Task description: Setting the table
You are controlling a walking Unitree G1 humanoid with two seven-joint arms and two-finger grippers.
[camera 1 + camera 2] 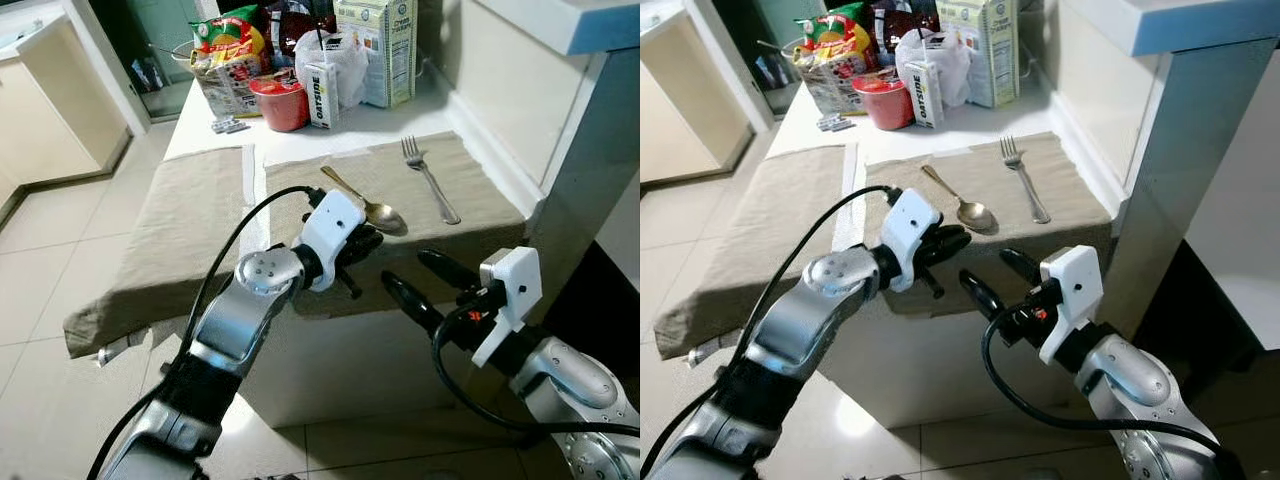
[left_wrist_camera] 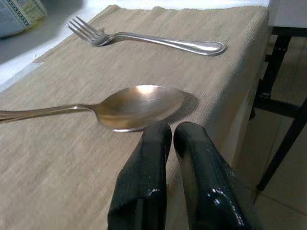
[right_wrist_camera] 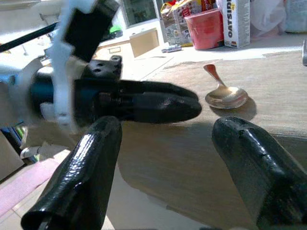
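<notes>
A gold spoon (image 1: pixel 368 203) lies on the right beige placemat (image 1: pixel 470 215), bowl toward the table's front edge. A silver fork (image 1: pixel 430 178) lies to its right, tines pointing away. My left gripper (image 1: pixel 368 240) is shut with nothing in it, its fingertips (image 2: pixel 163 132) just short of the spoon's bowl (image 2: pixel 139 105). My right gripper (image 1: pixel 420 280) hangs open in front of the table edge, with nothing between its fingers (image 3: pixel 91 163).
A second beige placemat (image 1: pixel 180 215) covers the table's left half. At the back stand a red cup (image 1: pixel 283 103), an Oatside carton (image 1: pixel 320 93), a snack bag (image 1: pixel 230 45) and a large box (image 1: pixel 378 45). A white wall ledge (image 1: pixel 540 110) borders the right.
</notes>
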